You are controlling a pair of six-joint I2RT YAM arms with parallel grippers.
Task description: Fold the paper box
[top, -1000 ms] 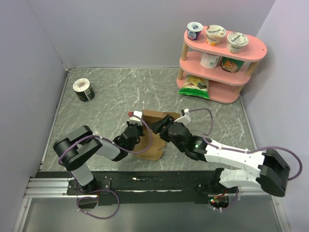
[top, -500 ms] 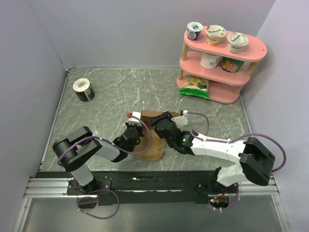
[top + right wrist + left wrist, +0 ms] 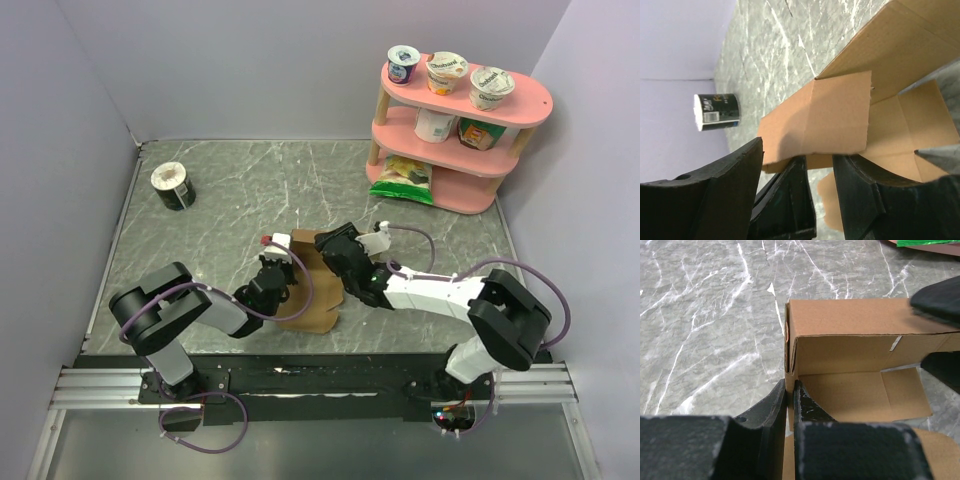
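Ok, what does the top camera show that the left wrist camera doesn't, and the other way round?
Only the top view shows the whole pink shelf and the round tub. Only the left wrist view shows the left gripper pinching a wall edge of the paper box, and the box's open inside. Both show the box lying on the marble table.
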